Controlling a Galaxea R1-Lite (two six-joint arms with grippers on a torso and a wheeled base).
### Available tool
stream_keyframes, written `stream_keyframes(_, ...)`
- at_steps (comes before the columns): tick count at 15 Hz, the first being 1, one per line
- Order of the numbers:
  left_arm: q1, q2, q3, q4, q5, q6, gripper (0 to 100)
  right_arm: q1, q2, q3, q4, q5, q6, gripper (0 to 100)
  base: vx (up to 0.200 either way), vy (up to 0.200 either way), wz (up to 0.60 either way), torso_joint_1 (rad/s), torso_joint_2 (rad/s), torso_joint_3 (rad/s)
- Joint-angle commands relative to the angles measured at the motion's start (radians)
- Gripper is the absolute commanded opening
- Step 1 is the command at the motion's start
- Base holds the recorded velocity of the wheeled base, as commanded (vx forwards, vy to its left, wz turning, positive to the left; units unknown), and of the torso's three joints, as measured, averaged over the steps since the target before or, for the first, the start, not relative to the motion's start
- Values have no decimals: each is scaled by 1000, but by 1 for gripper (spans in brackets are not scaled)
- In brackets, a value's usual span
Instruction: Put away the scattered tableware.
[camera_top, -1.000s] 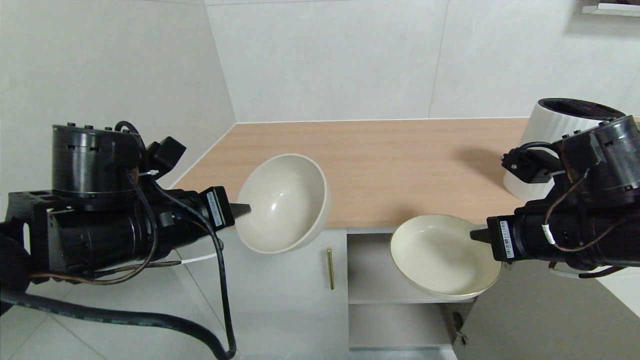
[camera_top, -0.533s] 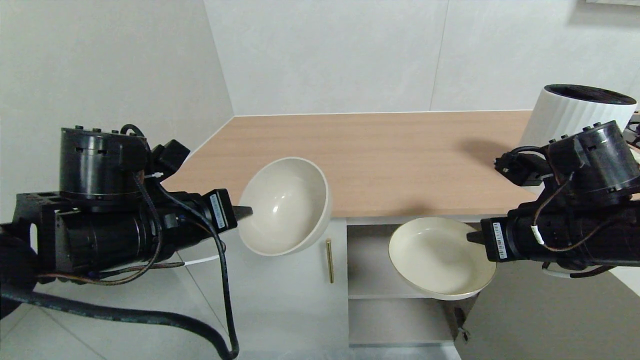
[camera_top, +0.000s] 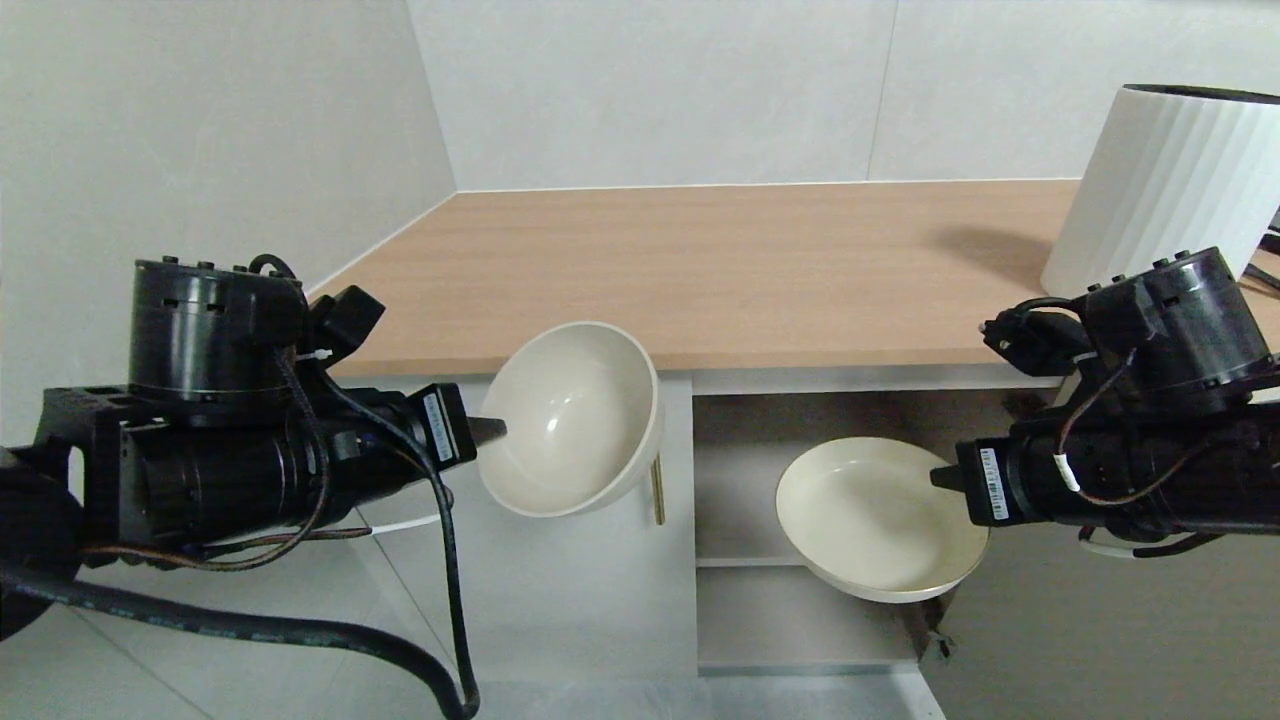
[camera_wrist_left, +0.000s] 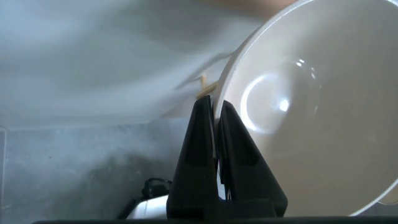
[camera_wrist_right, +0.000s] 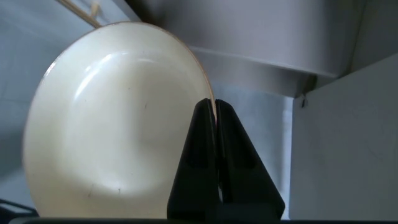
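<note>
Left tool: The left tool (camera_top: 493, 427) is pinching tight on the rim of the bowl. Its two fingers are almost together, with just the thin rim between them.
Bowl: The bowl (camera_top: 575, 415) is hanging in the air in front of the shut cupboard door. It is tipping on its side, so its hollow is facing the robot.
Right tool: The right tool (camera_top: 936, 477) is pinching tight on the rim of the plate in the same way, fingers nearly closed.
Plate: The plate (camera_top: 880, 518) is hanging in the air in front of the open side of the cupboard. It is tipping up too. It looks as if it is not resting on anything but the tool.
Cupboard: The shelf (camera_top: 735, 562) inside the open side is waiting just behind the plate. The gold handle (camera_top: 658, 492) on the shut door is peeking out beside the bowl.
Table: The wooden table (camera_top: 720, 260) is lying over the cupboard, farther back.
White tub: A tall white tub (camera_top: 1170, 180) is standing upright on the far right of the table.
Done so far: Both dishes are up off the table and each tool is gripping one.
Left to do: Neither dish is set down yet. The plate looks close to going in. The bowl is facing a shut door, so it is likely needing more work. The job looks about half done.
</note>
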Motion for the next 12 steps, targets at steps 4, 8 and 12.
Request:
stream_keyframes(4,-1,3,-5,6,0,-1,0,0,12,5,0,0,0,0,0,0,0,-158,463,309)
stream_keyframes(8,0,3,-3,6,0,-1,0,0,17,6,0,0,-2,0,0,0,0,-85,326,244)
stream_keyframes(12,0,3,-5,6,0,1,0,-3,31,11,0,0,-3,0,0,0,0,-8,38,22)
